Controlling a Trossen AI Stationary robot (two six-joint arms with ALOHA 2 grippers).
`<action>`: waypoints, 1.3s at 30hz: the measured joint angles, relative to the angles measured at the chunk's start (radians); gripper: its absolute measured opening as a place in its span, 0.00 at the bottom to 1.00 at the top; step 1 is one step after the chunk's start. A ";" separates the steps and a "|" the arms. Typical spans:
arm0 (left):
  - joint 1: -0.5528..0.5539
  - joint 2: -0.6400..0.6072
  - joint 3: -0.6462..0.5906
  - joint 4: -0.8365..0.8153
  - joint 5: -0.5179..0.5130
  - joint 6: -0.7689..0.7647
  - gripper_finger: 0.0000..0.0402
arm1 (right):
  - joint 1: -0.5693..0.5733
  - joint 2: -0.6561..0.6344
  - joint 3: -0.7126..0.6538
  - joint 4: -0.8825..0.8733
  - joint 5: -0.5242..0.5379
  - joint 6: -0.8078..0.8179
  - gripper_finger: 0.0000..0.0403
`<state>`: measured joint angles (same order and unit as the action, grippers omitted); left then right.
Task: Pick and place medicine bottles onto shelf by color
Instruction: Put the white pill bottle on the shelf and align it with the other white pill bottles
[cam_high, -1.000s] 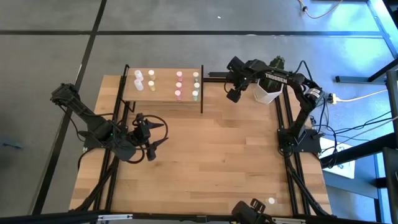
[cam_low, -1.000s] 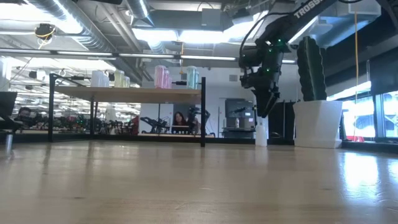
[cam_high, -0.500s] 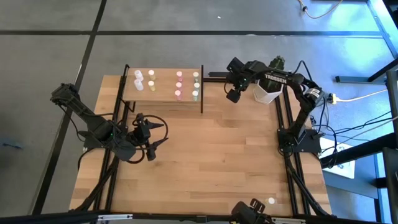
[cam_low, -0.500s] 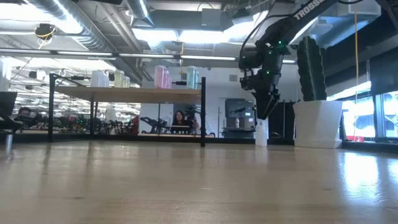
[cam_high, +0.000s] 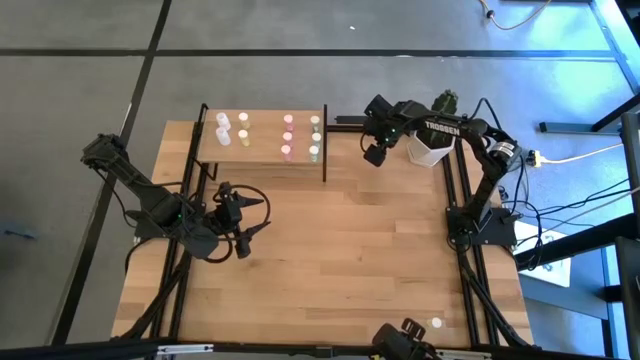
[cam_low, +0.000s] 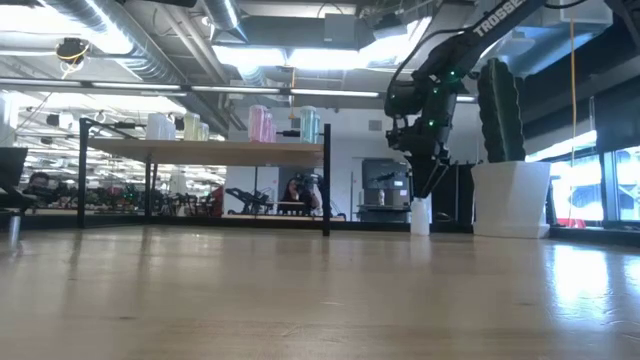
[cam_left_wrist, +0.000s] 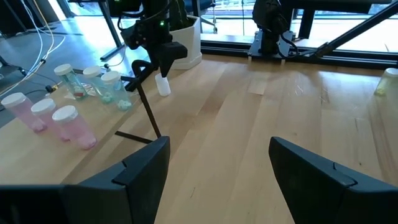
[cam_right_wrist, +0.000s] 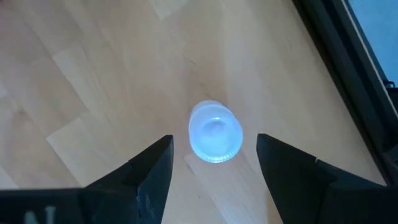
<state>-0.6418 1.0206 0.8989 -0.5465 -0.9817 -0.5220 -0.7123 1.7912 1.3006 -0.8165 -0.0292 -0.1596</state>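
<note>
The right pincer (cam_right_wrist: 212, 163) hung spread above a small white cylindrical bottle (cam_right_wrist: 215, 132) standing on the table beside the light-wood shelf (cam_high: 262, 150). Likely picking; next, descend and close. The left pincer (cam_left_wrist: 217, 165) waited, spread.

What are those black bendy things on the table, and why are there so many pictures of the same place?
They are two robot arms. Each ends in a two-finger end effector, like a little claw. Four cameras look at once: one from above, one level with the wooden table, and one on each arm's wrist.

On the shelf stand small medicine bottles, sorted by color: white, pale yellow, pink and pale green. A potted cactus stands at the table's far right corner.

The right end effector hangs open, straight above one white bottle standing on the table beside the shelf. It holds nothing. Its wrist camera looks down onto the bottle's cap. The left end effector waits, open and empty, over the table's left side.
</note>
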 joint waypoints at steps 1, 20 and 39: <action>0.000 0.000 0.000 0.000 0.000 0.000 0.67 | 0.000 0.000 0.000 0.000 0.000 -0.001 0.58; 0.000 0.000 0.000 0.000 0.004 0.000 0.67 | 0.000 0.089 0.000 0.015 0.001 0.000 0.58; 0.000 0.000 0.000 -0.008 0.023 -0.012 0.67 | 0.003 0.088 0.000 0.015 0.002 0.000 0.35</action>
<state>-0.6415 1.0206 0.8989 -0.5545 -0.9592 -0.5338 -0.7097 1.8793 1.3010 -0.8018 -0.0277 -0.1596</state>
